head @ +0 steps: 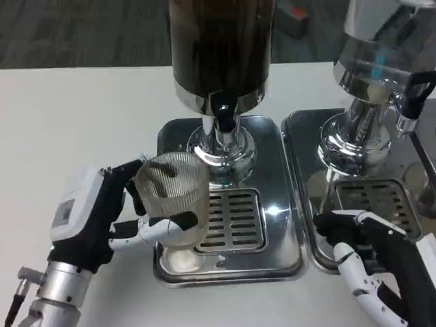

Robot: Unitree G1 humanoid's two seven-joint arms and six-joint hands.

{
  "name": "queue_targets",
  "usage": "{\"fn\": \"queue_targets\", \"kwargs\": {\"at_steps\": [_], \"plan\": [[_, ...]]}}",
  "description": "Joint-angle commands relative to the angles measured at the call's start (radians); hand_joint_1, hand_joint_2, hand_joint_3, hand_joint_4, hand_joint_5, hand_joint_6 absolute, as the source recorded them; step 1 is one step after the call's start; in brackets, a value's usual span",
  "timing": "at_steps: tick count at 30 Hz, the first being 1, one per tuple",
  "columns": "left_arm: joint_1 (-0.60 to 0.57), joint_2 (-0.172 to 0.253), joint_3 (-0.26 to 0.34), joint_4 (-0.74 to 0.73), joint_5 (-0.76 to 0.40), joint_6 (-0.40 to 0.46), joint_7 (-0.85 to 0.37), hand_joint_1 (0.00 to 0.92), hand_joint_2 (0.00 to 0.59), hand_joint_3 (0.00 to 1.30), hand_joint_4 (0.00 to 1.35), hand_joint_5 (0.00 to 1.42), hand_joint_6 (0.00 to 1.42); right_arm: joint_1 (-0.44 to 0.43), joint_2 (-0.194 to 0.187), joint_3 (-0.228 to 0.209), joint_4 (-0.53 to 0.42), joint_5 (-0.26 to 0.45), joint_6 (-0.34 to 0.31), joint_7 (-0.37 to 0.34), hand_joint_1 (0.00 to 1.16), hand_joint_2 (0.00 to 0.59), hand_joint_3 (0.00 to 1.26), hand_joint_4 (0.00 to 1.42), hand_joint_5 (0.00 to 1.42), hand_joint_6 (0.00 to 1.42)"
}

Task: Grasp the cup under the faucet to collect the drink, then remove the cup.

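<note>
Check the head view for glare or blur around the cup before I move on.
Head view: bright glare on the steel drip tray and chrome dispenser base; the ribbed cup in the left robot hand looks slightly soft but readable; dark tank shows little detail.

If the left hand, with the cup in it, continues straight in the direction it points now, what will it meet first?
The left hand holds the ribbed cup and points right, over the drip tray. The cup would probably meet the dispenser's chrome base first, or pass in front of it above the grate; depth is unclear.
</note>
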Motion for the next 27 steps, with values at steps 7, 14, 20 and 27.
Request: {"fn": "queue_targets", "kwargs": {"at_steps": [7, 14, 20, 27], "plan": [[-0.078, -0.037, -0.042, 0.079, 0.027, 0.010, 0.033, 0.524, 0.031, 0.75, 0.88, 1.03, 1.42, 0.034, 0.014, 0.005, -0.050, 0.001, -0.011, -0.020, 0.31, 0.478, 0.49, 0.46, 0.44, 0.55], [-0.119, -0.055, -0.069, 0.130, 0.031, 0.025, 0.039, 0.513, 0.029, 0.75, 0.87, 1.03, 1.42, 0.056, 0.021, 0.014, -0.076, -0.007, -0.004, -0.024, 0.36, 0.479, 0.50, 0.47, 0.46, 0.56], [-0.152, -0.079, -0.097, 0.169, 0.036, 0.051, 0.048, 0.495, 0.023, 0.75, 0.87, 1.03, 1.42, 0.068, 0.027, 0.021, -0.099, -0.009, 0.004, -0.021, 0.37, 0.481, 0.51, 0.48, 0.47, 0.57], [-0.176, -0.092, -0.121, 0.199, 0.037, 0.062, 0.052, 0.473, 0.021, 0.74, 0.86, 1.02, 1.42, 0.077, 0.031, 0.025, -0.119, -0.013, 0.013, -0.014, 0.37, 0.482, 0.51, 0.50, 0.47, 0.57]]}}
